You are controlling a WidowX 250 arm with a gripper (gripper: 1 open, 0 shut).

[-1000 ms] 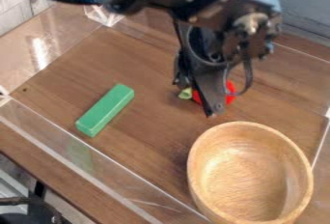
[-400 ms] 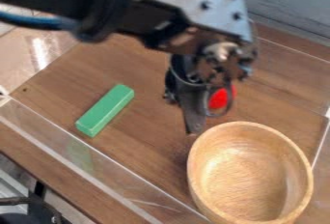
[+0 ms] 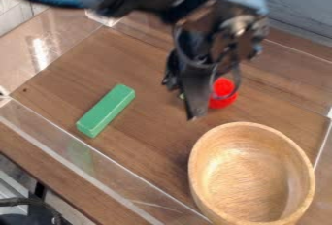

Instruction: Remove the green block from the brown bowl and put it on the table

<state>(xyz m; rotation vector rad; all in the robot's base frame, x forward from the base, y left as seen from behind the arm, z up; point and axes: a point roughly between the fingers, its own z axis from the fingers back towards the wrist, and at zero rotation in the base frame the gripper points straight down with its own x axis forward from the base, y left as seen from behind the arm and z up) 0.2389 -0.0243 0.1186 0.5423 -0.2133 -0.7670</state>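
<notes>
The green block (image 3: 105, 110) lies flat on the table (image 3: 143, 59), left of centre, angled toward the near wall. The brown bowl (image 3: 251, 175) sits at the near right, and nothing shows inside it. My gripper (image 3: 195, 108) hangs between them over the middle of the table, fingers pointing down, open with nothing in it. It is well right of the block and just above the bowl's far rim.
A red ball (image 3: 223, 92) with a small green leaf rests on the table right behind the gripper fingers. Low clear acrylic walls (image 3: 78, 156) edge the tabletop at the near and left sides.
The arm has shifted slightly over the table's middle and stays open. The red ball shows more to the right of the fingers. Block and bowl have not moved.
</notes>
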